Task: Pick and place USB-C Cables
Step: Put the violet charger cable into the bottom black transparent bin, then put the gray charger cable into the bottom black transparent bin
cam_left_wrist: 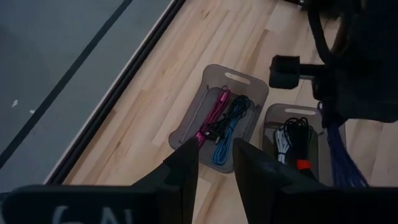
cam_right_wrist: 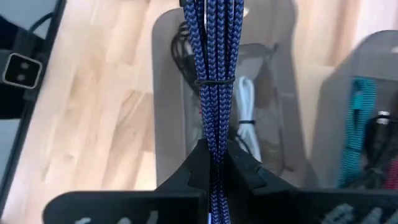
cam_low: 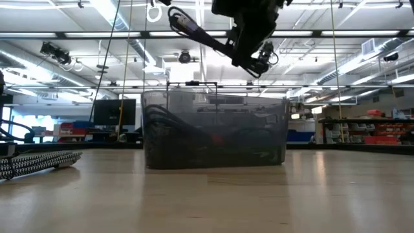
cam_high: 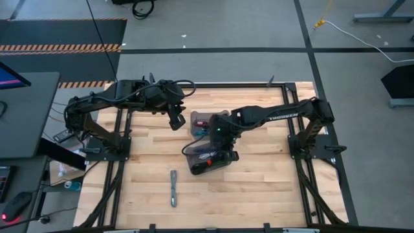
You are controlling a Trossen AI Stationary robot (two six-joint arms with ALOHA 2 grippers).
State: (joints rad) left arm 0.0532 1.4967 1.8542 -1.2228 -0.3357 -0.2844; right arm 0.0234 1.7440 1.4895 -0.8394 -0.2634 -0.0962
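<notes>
The table (cam_high: 259,194) has a light wooden top. Around it the floor (cam_high: 213,26) is grey, with dark lines and a striped yellow-black strip (cam_high: 61,48). A white cord (cam_high: 362,37) lies there. Beyond the table, long ceiling lights (cam_low: 129,26) and shelves (cam_low: 381,129) are seen.

The high view is looking straight down on the pale wooden tabletop (cam_high: 259,188). The low view is facing level across it, close to a translucent grey rectangular bin (cam_low: 213,133). Both wrist views are looking down into the bins, near them.
</notes>
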